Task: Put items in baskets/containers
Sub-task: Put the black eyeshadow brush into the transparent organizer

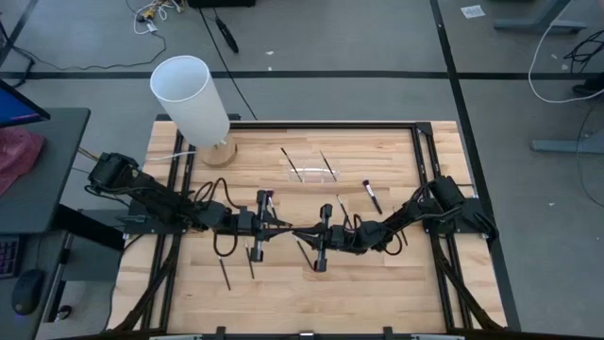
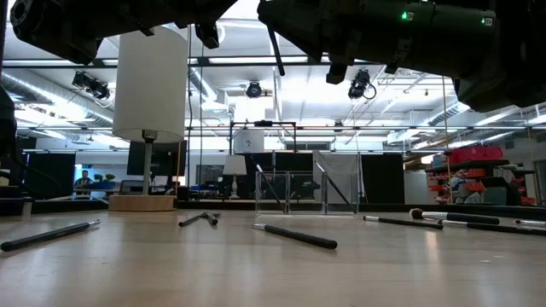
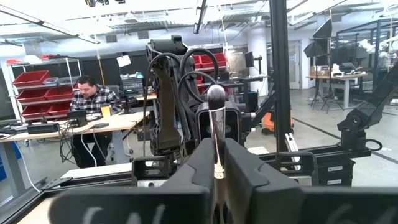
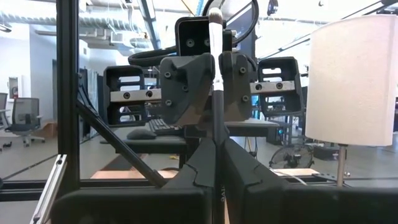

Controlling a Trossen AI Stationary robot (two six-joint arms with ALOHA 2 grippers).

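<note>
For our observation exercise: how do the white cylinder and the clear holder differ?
The white cylinder is tall and opaque; the clear holder is low and see-through. The cylinder has a wooden base; the holder has none. Brushes lean in the holder; none show in the cylinder. Both stand upright.

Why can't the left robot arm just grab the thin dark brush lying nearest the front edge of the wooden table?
Probably it can't right now: the left gripper looks shut on a brush it shares with the right gripper. The thin dark brush itself lies uncovered nearby.
</note>
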